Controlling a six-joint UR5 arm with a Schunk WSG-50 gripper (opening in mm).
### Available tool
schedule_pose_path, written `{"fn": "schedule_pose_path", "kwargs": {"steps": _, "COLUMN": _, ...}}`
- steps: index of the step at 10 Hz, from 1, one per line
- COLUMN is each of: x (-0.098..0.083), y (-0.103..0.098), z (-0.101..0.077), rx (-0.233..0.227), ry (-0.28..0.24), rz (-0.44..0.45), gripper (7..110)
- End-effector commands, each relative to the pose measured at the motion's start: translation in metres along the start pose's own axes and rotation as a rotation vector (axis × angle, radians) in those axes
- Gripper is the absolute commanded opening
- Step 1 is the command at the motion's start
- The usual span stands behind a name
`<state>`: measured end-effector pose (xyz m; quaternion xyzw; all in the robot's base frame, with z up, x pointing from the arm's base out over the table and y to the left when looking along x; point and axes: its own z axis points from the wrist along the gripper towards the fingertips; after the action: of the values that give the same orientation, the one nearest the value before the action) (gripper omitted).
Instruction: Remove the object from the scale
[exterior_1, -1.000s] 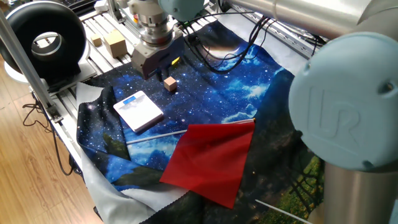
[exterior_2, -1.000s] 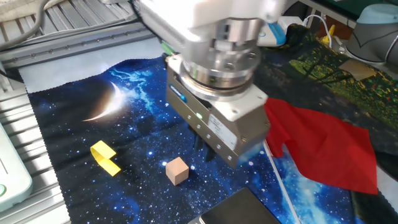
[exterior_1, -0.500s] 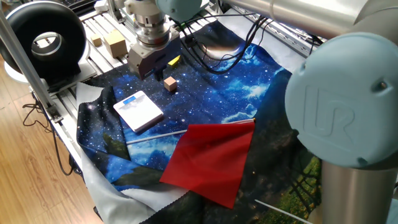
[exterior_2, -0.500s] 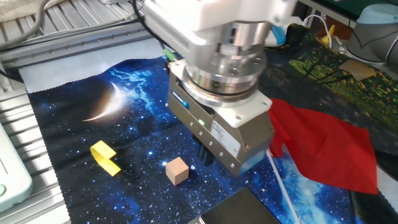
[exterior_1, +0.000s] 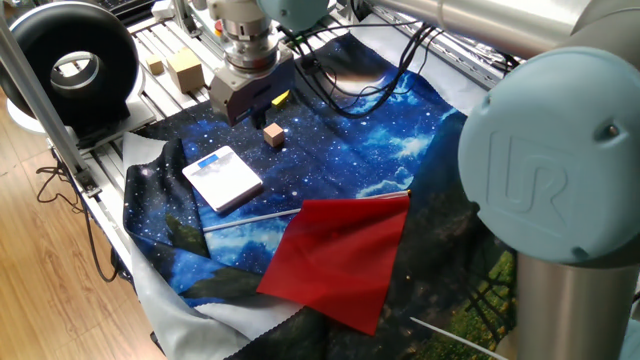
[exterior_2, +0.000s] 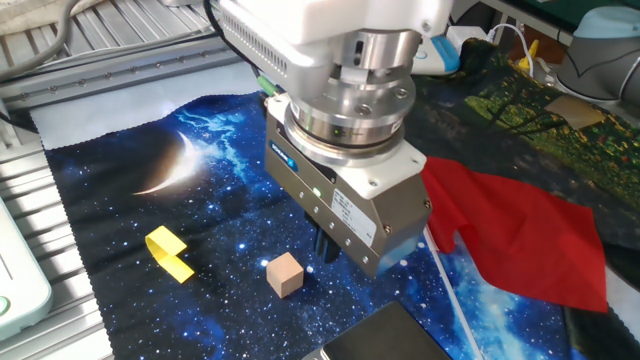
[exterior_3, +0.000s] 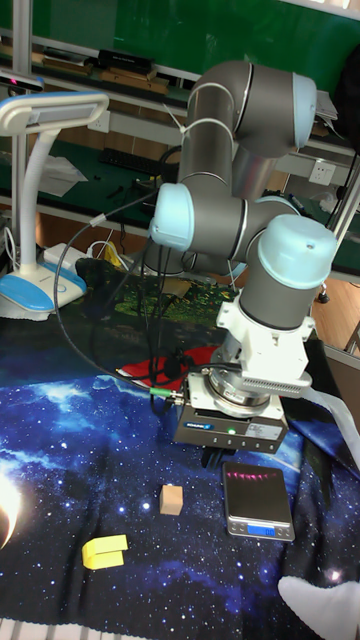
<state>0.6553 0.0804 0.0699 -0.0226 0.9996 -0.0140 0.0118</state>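
The small wooden cube (exterior_1: 273, 134) lies on the starry cloth, off the dark scale (exterior_1: 222, 178); the tool (exterior_3: 221, 458) hovers just beside it; fingers hidden, spread untellable.

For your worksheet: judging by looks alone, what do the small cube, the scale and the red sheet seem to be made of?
The cube: probably unfinished wood, pale tan and matt with sharp edges.
The scale: seemingly a smooth, dark glass-like top on a silver metal base, with a blue strip along one edge; its top looks glossy in the tall view.
The red sheet: thin, matt cloth or paper; which cannot be told.

Bright, even indoor light; sharp pictures, soft shadows, slight glare on metal.
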Motion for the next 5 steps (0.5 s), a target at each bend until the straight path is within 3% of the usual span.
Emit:
{"fn": "schedule_pose_path", "kwargs": {"steps": 1, "x": 0.006, "y": -0.004, "z": -0.003, "rx": -0.013, "ry": -0.005, "rz": 0.004, "gripper": 7}}
{"fn": "schedule_pose_path", "kwargs": {"steps": 5, "x": -0.004, "y": 0.000, "z": 0.001, "rx": -0.012, "ry": 0.002, "rz": -0.006, "gripper": 7}}
